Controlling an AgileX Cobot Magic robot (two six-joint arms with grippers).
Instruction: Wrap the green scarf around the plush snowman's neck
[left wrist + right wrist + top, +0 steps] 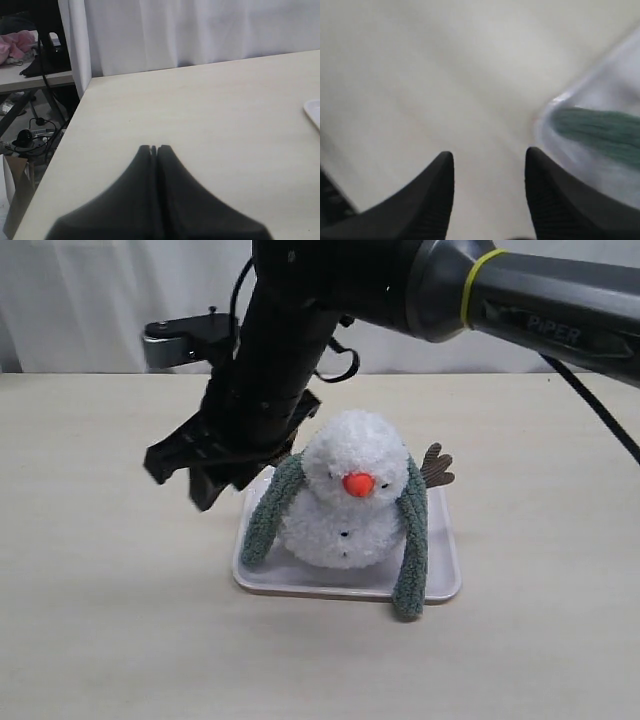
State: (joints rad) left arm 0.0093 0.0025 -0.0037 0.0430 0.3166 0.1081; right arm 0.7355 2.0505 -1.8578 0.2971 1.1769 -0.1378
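Note:
The plush snowman (345,515) sits upright on a white tray (440,585), orange nose toward the exterior view. The green scarf (412,540) is draped behind its head. One end hangs down each side of the body and reaches the tray, and the ends are not crossed. Fluff and scarf cover the neck. My right gripper (183,480) reaches across and hovers open and empty left of the tray, close to the scarf's left end (600,132). In the right wrist view this gripper (490,157) is over bare table. My left gripper (154,148) is shut and empty above the table.
A brown twig arm (437,465) sticks out on the snowman's left. The tray's corner (314,111) shows at the edge of the left wrist view. The table edge (75,117) drops to a floor with cables. The other twig arm (178,340) sits behind the right arm.

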